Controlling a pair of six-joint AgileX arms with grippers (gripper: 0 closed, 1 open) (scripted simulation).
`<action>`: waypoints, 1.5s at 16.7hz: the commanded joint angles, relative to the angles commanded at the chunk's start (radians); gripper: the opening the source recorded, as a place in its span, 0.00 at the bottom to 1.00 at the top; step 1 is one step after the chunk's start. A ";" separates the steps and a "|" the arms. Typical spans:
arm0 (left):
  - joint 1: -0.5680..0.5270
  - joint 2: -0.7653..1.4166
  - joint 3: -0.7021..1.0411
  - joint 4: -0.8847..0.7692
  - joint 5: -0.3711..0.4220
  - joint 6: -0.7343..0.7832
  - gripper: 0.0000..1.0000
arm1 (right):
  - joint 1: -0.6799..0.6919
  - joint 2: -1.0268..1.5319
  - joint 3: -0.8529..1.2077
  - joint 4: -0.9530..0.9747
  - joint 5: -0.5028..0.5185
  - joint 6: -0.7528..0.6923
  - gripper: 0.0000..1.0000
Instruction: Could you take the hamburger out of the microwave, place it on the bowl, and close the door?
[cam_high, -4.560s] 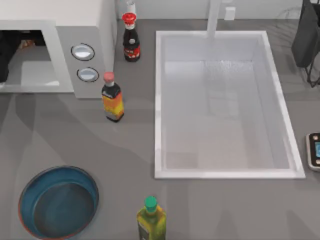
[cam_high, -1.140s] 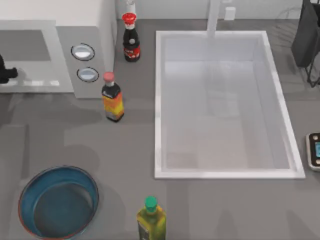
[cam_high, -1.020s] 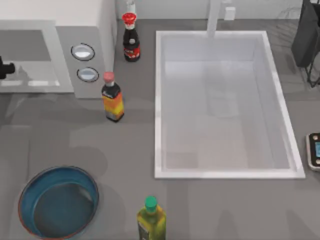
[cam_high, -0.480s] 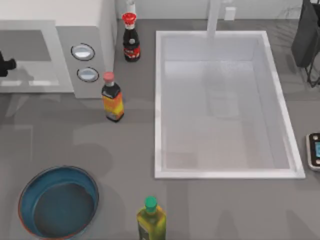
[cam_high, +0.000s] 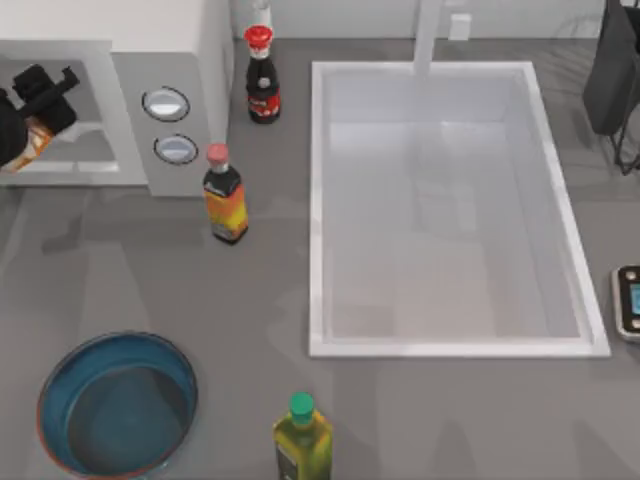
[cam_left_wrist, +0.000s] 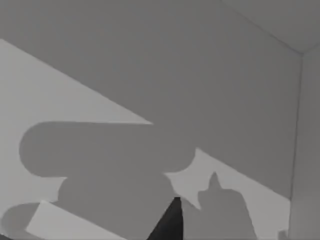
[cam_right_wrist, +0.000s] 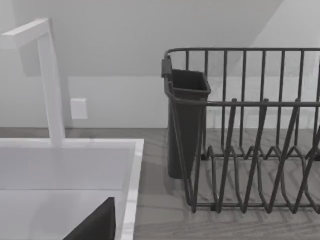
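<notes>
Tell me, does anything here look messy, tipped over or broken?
Nothing stands out. The three bottles stand upright, the bowl sits flat, and nothing is spilled. The left gripper is at the microwave opening with something orange beside it.

even soft light | faint overlapping shadows | no glare

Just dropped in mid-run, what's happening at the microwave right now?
The left pincer is at the open front of the microwave, at the top view's left edge, with something orange-brown at it that looks like the hamburger; whether it is gripped is hard to tell. The bowl sits empty near the front left. The right arm is parked by the dish rack.
</notes>
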 joint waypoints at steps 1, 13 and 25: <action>-0.029 0.002 0.030 -0.087 -0.029 -0.097 0.00 | 0.000 0.000 0.000 0.000 0.000 0.000 1.00; -0.464 0.153 0.368 -1.265 -0.407 -1.422 0.00 | 0.000 0.000 0.000 0.000 0.000 0.000 1.00; -0.818 0.493 0.473 -2.064 -0.617 -2.335 0.00 | 0.000 0.000 0.000 0.000 0.000 0.000 1.00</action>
